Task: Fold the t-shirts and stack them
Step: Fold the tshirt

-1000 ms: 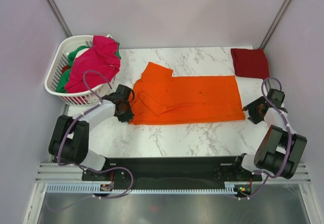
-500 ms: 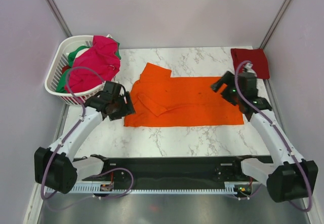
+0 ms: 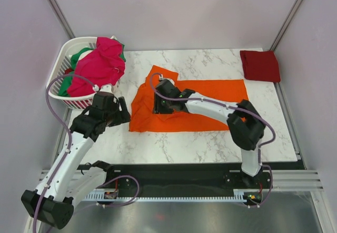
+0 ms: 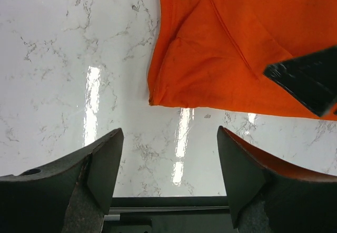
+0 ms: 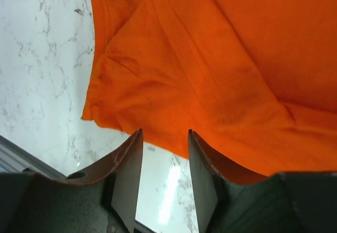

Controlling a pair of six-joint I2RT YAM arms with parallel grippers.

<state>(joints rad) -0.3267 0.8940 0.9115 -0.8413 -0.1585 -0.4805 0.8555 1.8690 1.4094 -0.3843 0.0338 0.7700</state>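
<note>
I'm hovering the right gripper (image 5: 164,134) over the orange t-shirt (image 5: 237,59), jaws narrowly parted and empty. The left gripper (image 4: 169,132) is hanging wide open, holding nothing, above the glossy marble table (image 4: 52,59) just beside the shirt's left edge. The shirt is lying partly folded mid-table. I'm judging it light, limp matte knit, and I'm picking its doubled left edge to pinch.

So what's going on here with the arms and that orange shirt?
Two robot arms are folding t-shirts. The orange t-shirt lies partly folded on the table; the right gripper, open, reaches across over its left part, and the left gripper, also open, hovers beside that edge. A dark red t-shirt sits folded at the far right corner; a magenta-pink t-shirt and a green t-shirt fill the basket.
</note>
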